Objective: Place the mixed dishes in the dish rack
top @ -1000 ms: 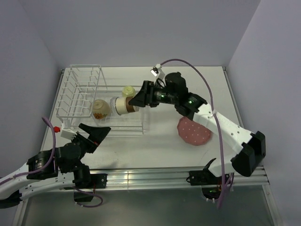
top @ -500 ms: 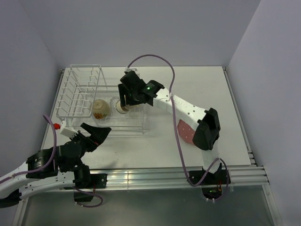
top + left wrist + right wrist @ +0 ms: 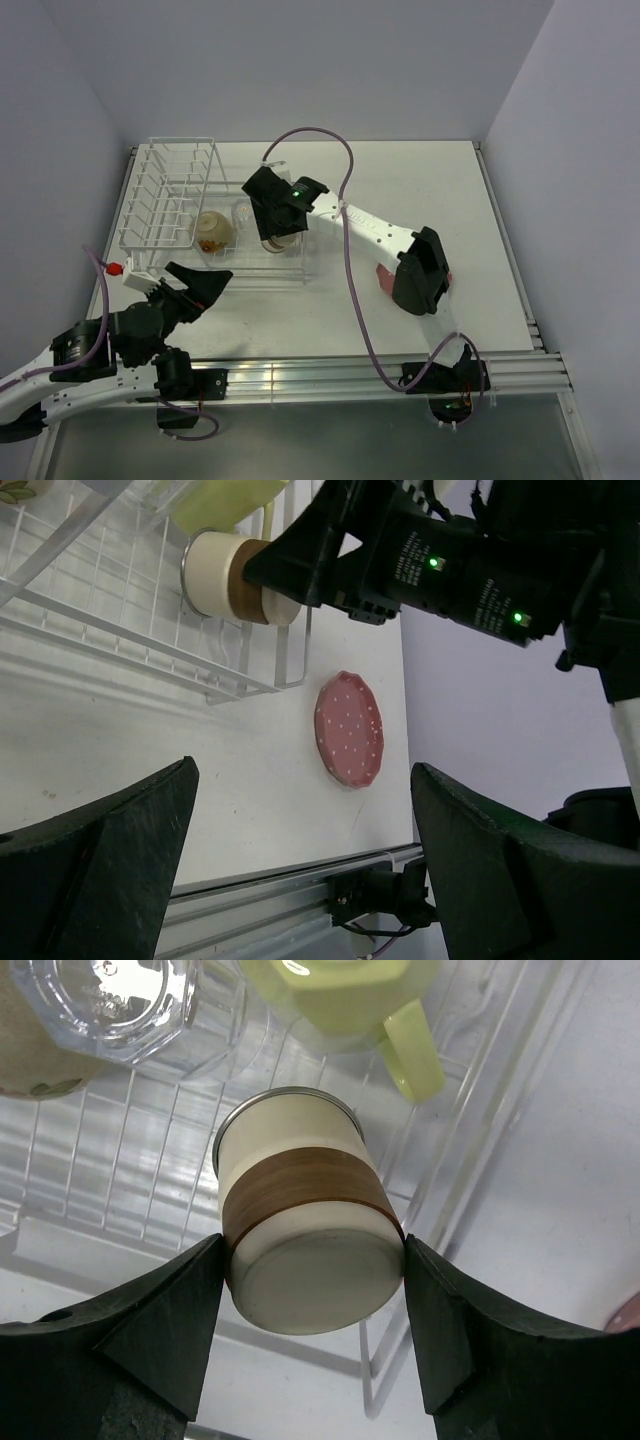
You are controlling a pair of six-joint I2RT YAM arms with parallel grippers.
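Observation:
My right gripper [image 3: 312, 1260] is shut on a small cream cup [image 3: 300, 1245] with a brown band and a steel rim. It holds the cup mouth-down over the low basket of the white dish rack [image 3: 170, 195]. In that basket lie the yellow-green mug [image 3: 335, 995], the clear glass tumbler [image 3: 105, 1000] and the cream bowl [image 3: 212, 230]. The pink white-dotted plate [image 3: 350, 728] lies flat on the table right of the rack, mostly hidden under my right arm in the top view. My left gripper [image 3: 207, 283] hangs open and holds nothing, near the table's front left, short of the rack.
The rack's tall slotted section [image 3: 150, 215] stands at its left end with nothing in it. A metal rail [image 3: 330, 375] runs along the table's near edge. My right arm [image 3: 370, 225] stretches across the table from the plate to the rack.
My right arm has swung left and tipped down over the rack's basket, carrying the cup with it, and now covers the mug in the top view. My left gripper has barely shifted.

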